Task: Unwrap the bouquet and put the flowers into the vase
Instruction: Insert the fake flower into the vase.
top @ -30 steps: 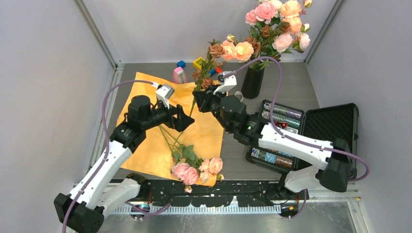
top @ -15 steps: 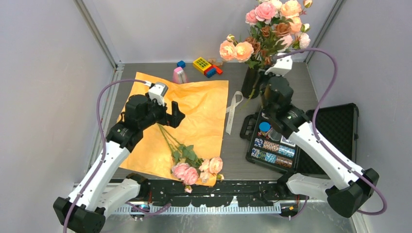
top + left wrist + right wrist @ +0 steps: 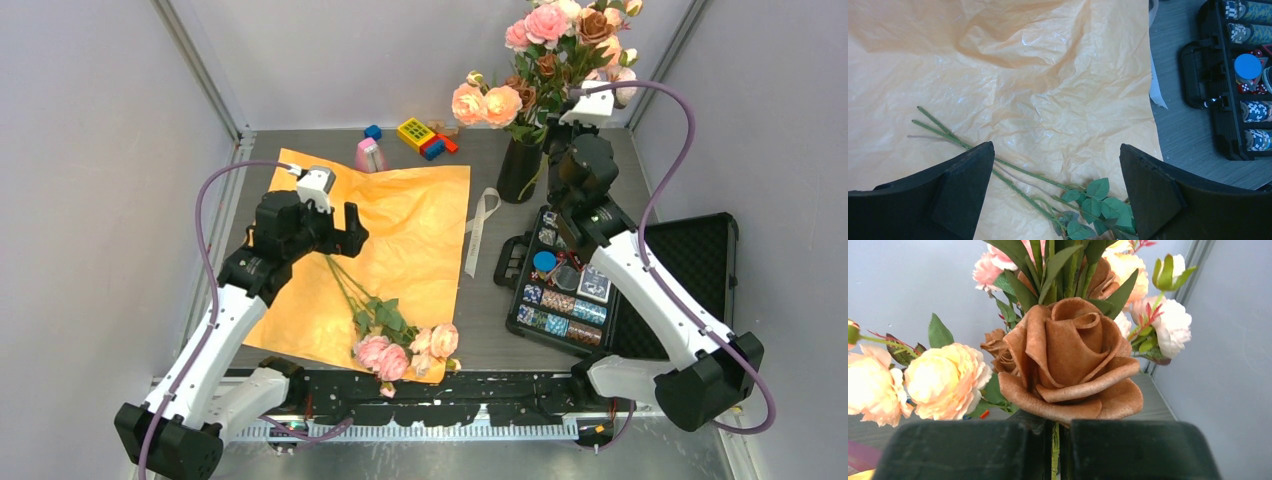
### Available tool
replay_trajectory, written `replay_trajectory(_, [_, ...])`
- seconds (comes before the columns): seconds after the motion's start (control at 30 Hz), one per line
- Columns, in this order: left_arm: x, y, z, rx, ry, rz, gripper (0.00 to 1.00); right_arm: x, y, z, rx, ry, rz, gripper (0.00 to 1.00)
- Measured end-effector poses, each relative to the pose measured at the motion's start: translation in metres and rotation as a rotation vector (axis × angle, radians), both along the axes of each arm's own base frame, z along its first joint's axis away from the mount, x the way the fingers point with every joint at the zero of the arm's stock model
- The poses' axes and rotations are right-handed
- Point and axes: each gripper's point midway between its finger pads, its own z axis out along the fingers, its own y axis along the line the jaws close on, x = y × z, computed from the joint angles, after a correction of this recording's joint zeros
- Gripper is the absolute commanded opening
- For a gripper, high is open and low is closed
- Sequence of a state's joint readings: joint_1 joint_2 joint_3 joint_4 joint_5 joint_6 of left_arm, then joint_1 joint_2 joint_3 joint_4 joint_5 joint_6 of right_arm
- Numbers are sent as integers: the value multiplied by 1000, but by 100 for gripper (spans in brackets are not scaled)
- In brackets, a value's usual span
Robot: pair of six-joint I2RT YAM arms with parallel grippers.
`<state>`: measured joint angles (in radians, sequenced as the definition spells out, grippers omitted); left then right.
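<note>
Orange paper (image 3: 420,225) lies unwrapped and flat on the table (image 3: 480,335), directly under the left gripper (image 3: 1055,150). That gripper hangs over the sheet with its jaws spread wide and nothing between them.

The flowers (image 3: 392,352) still to be moved lie loose on the paper. Their thin green stems pass beneath the gripper, the cut ends out past its left finger (image 3: 963,185) and the leaves near its right finger. Their pink and peach heads rest behind it, at the paper's near edge.

A cream ribbon (image 3: 482,228) lies on the table to this gripper's right, just off the paper. It sits between the sheet and an open black case (image 3: 690,260) of chips.

The right gripper (image 3: 1055,432) is raised beside the black vase (image 3: 520,172), which stands just to its left in the top view. Its jaws are pinched almost together on the green stem of a brown rose (image 3: 1073,360). The bloom sits right above its fingertips.

Peach, pink and white blooms crowd around and beyond that rose. Whether the held stem's foot is inside the vase cannot be told.
</note>
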<state>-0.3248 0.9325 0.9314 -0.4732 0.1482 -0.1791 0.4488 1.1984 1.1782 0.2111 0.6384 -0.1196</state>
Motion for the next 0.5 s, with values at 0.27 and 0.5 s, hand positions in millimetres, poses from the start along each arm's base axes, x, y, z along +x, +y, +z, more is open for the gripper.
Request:
replay_trajectory(0.27, [1,2,0,0,2,9,100,9,2,35,-40,-105,12,0])
replay_trajectory(0.5, [0,1,-1,-4,6,6,100,18,-2,60,-76,-184,-1,0])
